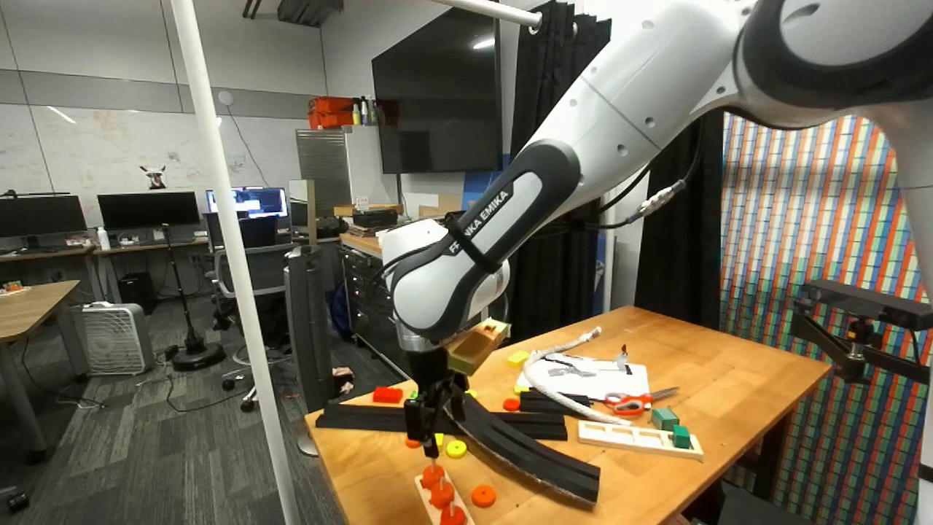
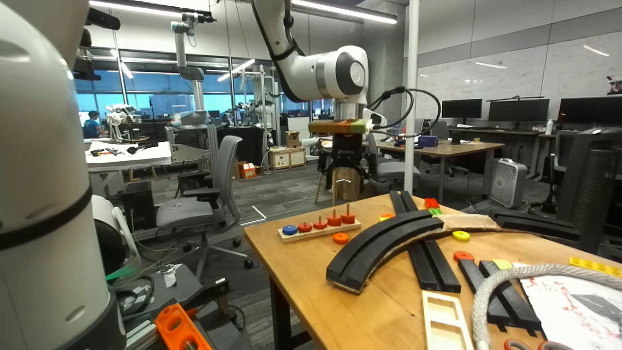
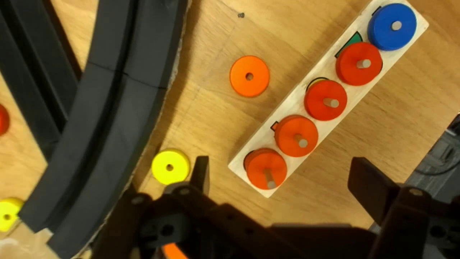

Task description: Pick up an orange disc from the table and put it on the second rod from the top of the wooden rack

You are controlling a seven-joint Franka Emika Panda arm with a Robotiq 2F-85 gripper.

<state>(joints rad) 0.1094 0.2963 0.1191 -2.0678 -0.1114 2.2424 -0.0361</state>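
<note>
Presently the end effector [image 3: 281, 172] hangs above the surface [image 2: 301, 262], its two fingers [image 3: 202, 176] spread wide apart, with the near end of the wooden rack [image 3: 294, 104] beneath and between them in the wrist view. One loose orange disc [image 3: 251, 86] lies flat below, beyond the fingertips, between the rack and the curved black track [image 3: 143, 72]. In an exterior view, the rack runs beside the surface's far edge, its blue disc [image 2: 290, 229] nearest the left corner, the orange disc farther in from that edge.
</note>
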